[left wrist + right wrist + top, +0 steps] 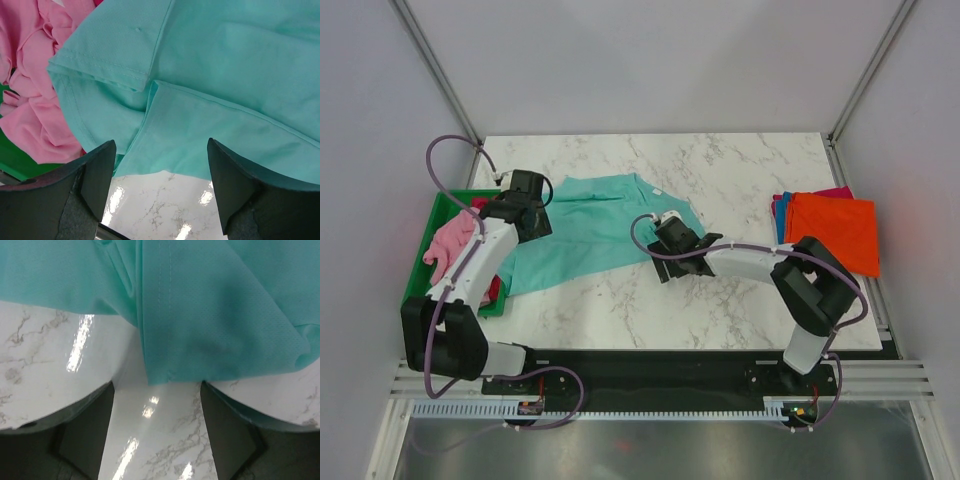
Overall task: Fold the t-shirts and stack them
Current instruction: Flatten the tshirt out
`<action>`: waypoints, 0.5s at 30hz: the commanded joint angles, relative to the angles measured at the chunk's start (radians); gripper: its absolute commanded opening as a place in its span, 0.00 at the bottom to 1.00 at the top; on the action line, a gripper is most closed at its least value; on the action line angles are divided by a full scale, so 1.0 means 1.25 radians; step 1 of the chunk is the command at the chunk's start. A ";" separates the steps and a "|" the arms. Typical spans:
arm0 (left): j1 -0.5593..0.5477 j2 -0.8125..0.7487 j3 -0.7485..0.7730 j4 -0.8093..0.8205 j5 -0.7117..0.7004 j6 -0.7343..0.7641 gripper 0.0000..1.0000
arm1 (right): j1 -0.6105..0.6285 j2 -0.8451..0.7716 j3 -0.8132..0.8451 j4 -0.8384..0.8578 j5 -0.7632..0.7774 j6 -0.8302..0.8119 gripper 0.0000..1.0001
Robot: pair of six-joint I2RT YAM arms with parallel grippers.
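Teal t-shirt (588,232) lies spread on worktop (720,300), left of centre. Left hand (161,192): fingers apart above shirt's left hem. Right hand (157,435): fingers apart at right hem, bare marble between. Orange t-shirt (835,230) lies folded at far right.

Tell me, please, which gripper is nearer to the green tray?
Left. The left gripper sits beside the green tray; the right gripper is mid-table, across the teal shirt.
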 commanded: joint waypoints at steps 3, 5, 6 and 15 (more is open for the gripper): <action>0.022 -0.047 -0.012 0.050 -0.005 0.043 0.80 | -0.015 0.051 0.036 0.040 0.002 -0.013 0.70; 0.025 -0.057 -0.025 0.062 -0.003 0.045 0.80 | -0.016 0.056 0.030 0.049 0.001 -0.014 0.68; 0.026 -0.056 -0.027 0.065 -0.002 0.045 0.80 | -0.019 0.061 0.028 0.053 0.001 -0.013 0.67; 0.037 -0.039 -0.030 0.083 0.006 0.045 0.77 | -0.048 0.094 0.021 0.059 -0.017 -0.010 0.33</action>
